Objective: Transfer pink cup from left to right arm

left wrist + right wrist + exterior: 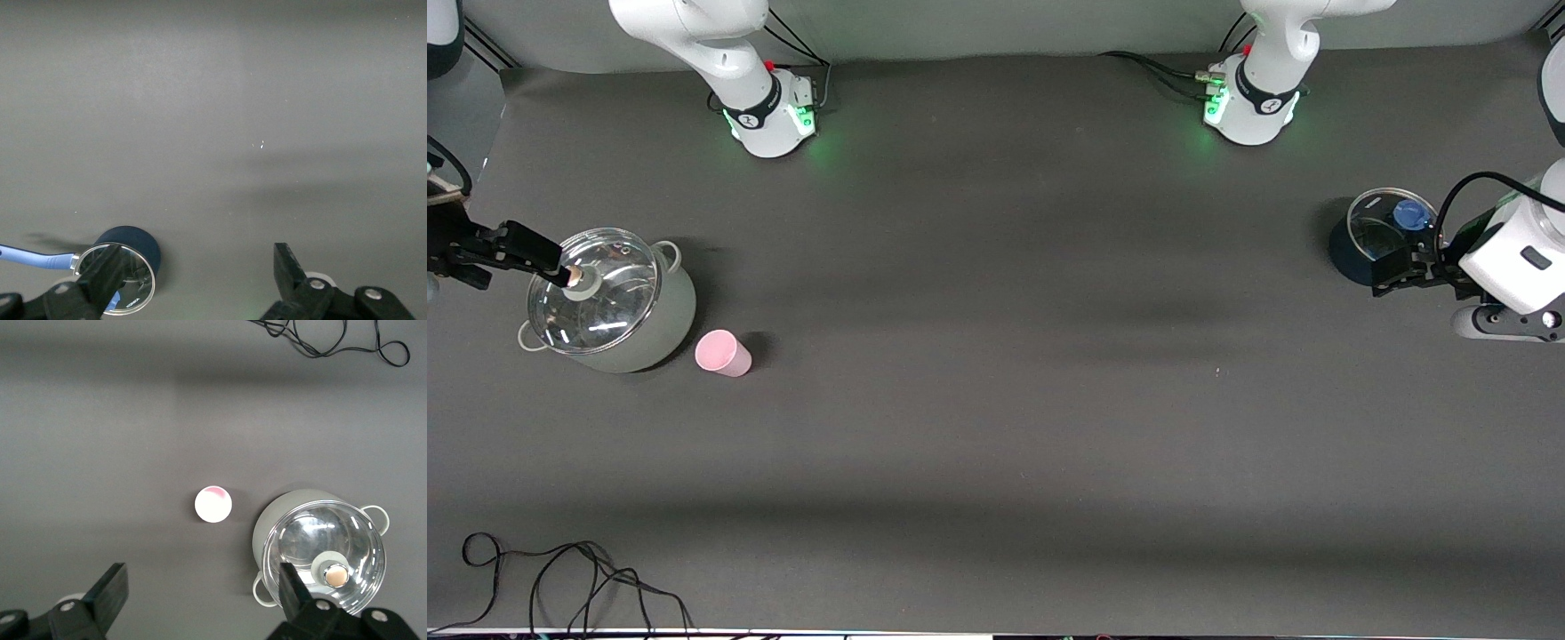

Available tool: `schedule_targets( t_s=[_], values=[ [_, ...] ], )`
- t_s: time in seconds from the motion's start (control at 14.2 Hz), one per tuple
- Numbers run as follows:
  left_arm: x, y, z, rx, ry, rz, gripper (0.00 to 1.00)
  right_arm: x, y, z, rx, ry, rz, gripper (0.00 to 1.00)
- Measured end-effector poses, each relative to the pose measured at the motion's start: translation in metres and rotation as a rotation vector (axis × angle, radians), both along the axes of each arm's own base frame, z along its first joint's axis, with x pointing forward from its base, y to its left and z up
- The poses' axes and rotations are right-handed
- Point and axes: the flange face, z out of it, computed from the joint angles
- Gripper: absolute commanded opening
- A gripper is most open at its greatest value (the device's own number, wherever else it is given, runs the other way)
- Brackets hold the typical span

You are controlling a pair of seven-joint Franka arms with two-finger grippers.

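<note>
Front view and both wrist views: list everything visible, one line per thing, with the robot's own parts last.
pink cup: 1, pale pink, standing on the table toward the right arm's end, beside the grey pot and slightly nearer the front camera.
grey pot: 1, pale grey-green with two handles and a glass lid, toward the right arm's end.
blue pan: 1, dark blue with a glass lid and a light blue handle, toward the left arm's end.
cable: 1 loose tangle, black, at the table edge nearest the front camera.
table: 1, dark grey.
left claw: 1, black, open, over the blue pan.
right claw: 1, black, open, over the grey pot's lid.
</note>
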Motion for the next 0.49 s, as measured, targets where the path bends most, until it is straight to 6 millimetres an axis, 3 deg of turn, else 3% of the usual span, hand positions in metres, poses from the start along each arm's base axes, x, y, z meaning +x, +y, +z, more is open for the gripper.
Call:
schedule_targets(
  t_s=[0.49],
  values=[
    [0.0, 0.0, 0.0, 0.0, 0.0, 0.0, 1.0, 0.0015, -0.0028, -0.0033, 0.0, 0.008, -0.005, 1.0]
  ],
)
